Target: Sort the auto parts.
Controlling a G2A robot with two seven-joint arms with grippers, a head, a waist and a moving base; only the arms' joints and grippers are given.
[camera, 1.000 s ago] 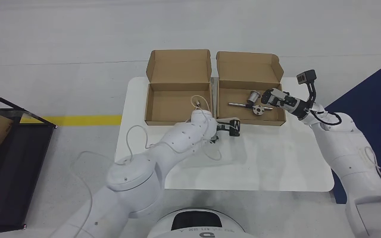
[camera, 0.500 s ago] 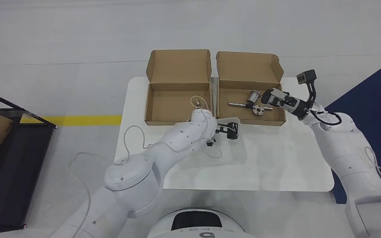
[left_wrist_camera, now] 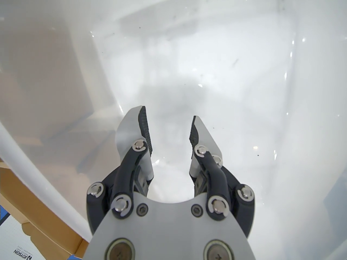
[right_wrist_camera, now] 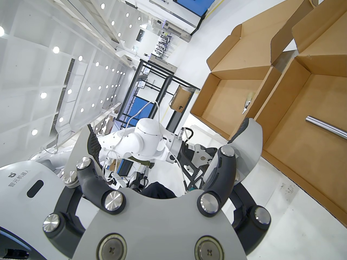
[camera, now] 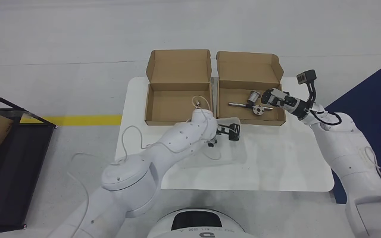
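Left tool (left_wrist_camera: 168, 117) spread open down inside a cloudy plastic tub (left_wrist_camera: 244, 55), brown box (left_wrist_camera: 35, 82) a blur through the tub wall, right tool (right_wrist_camera: 169, 133) spread wide, shiny rod (right_wrist_camera: 325, 127) in the near box (right_wrist_camera: 298, 147) beside it, one end cut off

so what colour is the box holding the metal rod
Box is plain brown cardboard, clearest in top view.

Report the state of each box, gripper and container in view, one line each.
left box: lid open, a small part inside.
right box: lid open, a metal rod inside.
left gripper: open, empty, inside the translucent container.
right gripper: open, empty.
translucent container: no part visible in it.
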